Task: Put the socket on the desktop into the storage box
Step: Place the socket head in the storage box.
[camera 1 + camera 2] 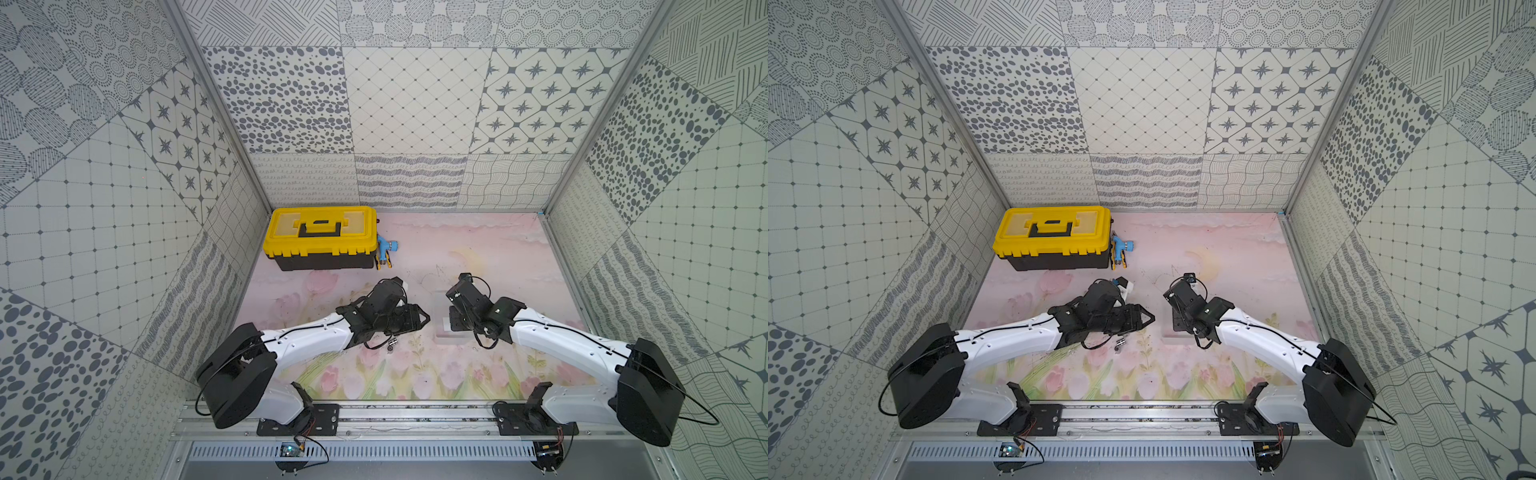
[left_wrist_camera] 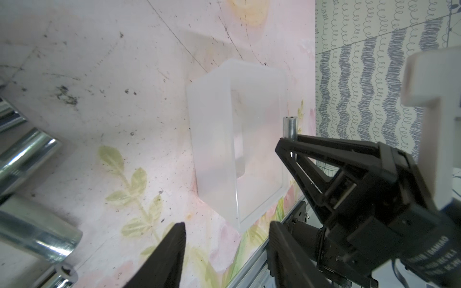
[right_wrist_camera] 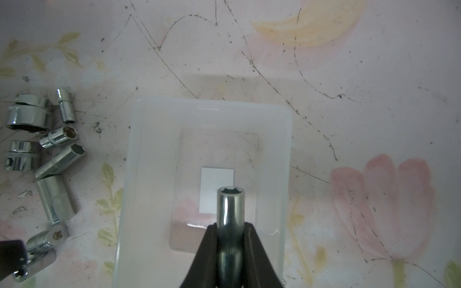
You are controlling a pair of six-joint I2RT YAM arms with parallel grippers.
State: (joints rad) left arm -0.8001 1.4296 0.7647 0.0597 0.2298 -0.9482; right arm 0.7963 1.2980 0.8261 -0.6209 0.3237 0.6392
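Socket, a slim deep cylinder of chrome steel with a hex mouth, is pinched along its lower half by the right claw, whose black jaws are clamped tight on it. Its open end pokes out past the fingertips. In the right wrist view that end lies over the storage box, a small shallow rectangular tray of translucent whitish plastic. It sits at the edge of the white rectangular patch on the tray's floor. Whether the socket touches that floor cannot be told.

Read the top views as a dial centred on the tray, twelve o'clock toward the back wall. The left claw sits just beside the tray at nine o'clock. Its black fingers stand apart, with nothing between them but the pink floral tabletop.

Loose sockets, several chrome ones of mixed sizes, lie clustered on the tabletop at about eight o'clock, near the tray but apart from it.

At ten o'clock, well apart, stands a yellow-lidded black toolbox. A small blue and yellow tool lies just beside its three o'clock end.
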